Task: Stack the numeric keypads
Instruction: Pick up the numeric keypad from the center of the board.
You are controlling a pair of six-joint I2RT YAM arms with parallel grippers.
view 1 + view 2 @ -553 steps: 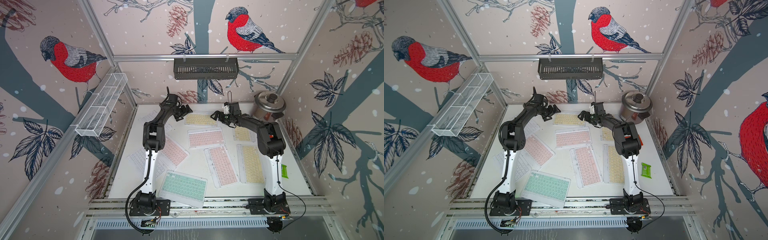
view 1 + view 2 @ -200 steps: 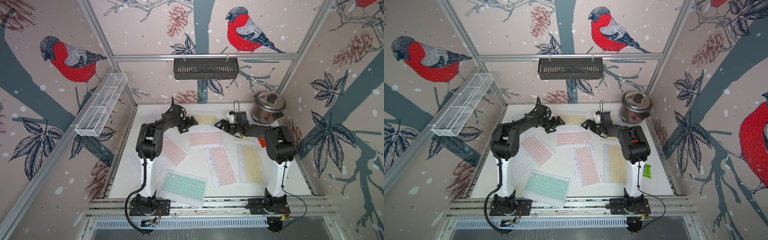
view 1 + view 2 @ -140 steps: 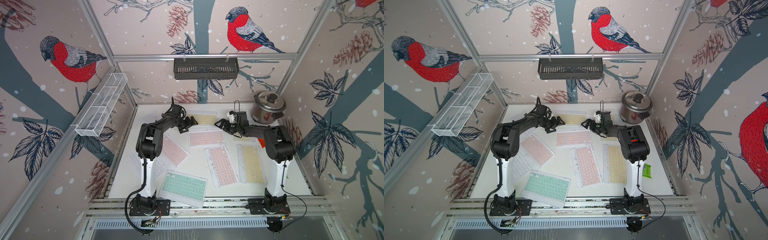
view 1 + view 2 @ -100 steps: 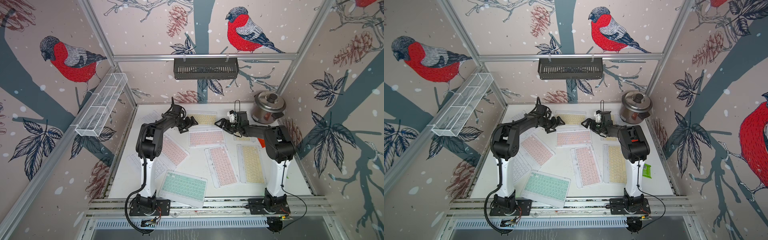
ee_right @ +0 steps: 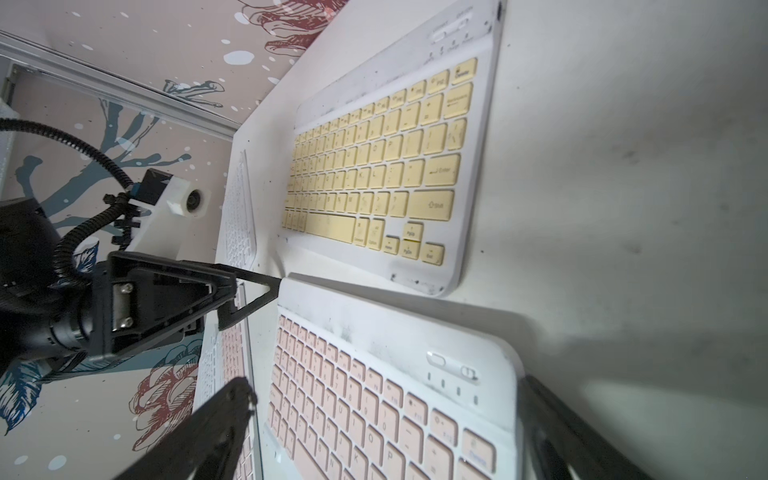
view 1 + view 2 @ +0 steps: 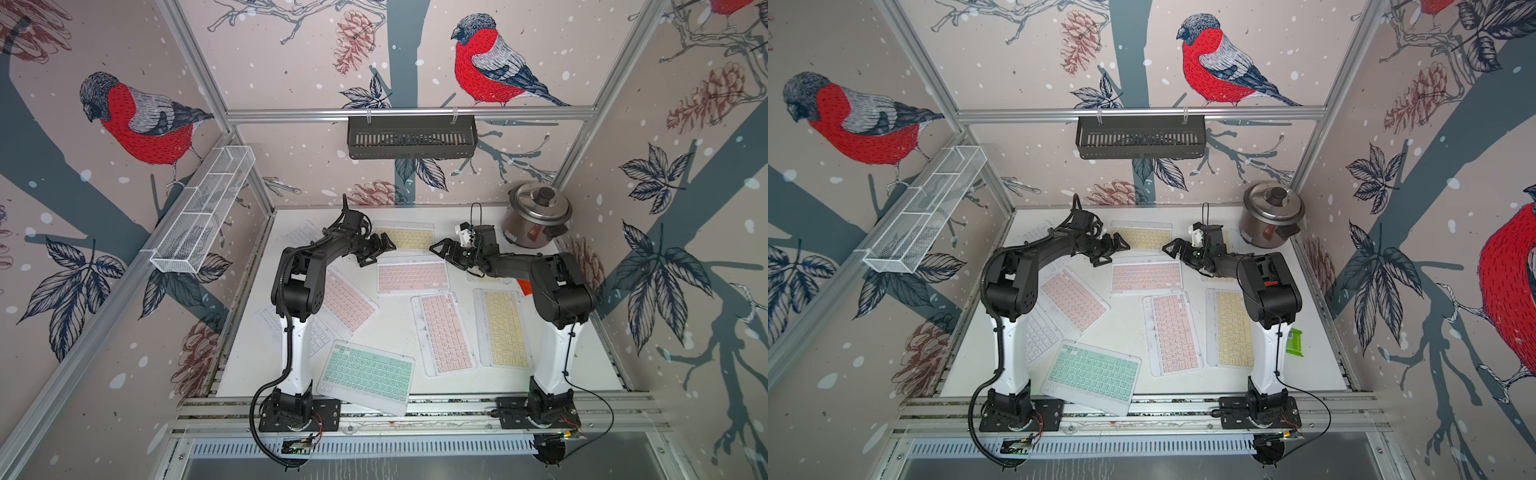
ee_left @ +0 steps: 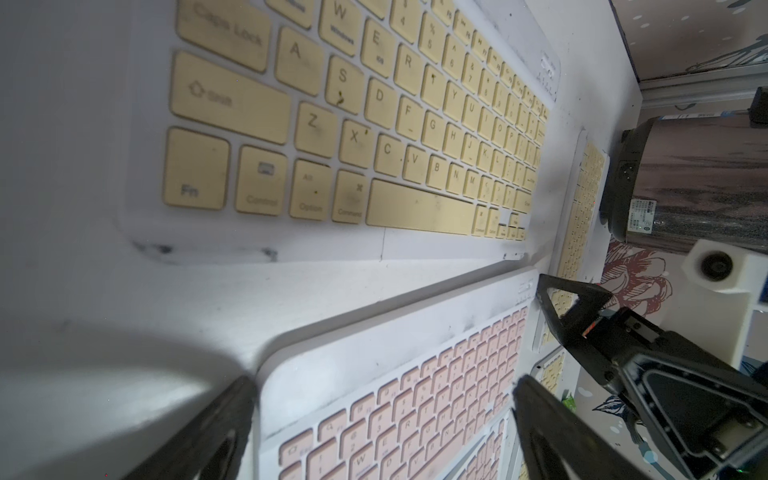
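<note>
Pink keypad (image 6: 412, 276) lies flat toward 12 o'clock on the worktop (image 6: 395, 324). Left gripper (image 6: 379, 253) at its 9, right gripper (image 6: 444, 255) at its 3, fingers spread, empty. Likely thin, stiff, light, slick; pinch the short edges.

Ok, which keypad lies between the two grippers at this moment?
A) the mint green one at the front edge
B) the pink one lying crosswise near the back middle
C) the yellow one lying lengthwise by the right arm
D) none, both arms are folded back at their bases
B: in a top view the left gripper and right gripper stand open at opposite short ends of the crosswise pink keypad, and each wrist view shows one end of it between open fingers.
</note>
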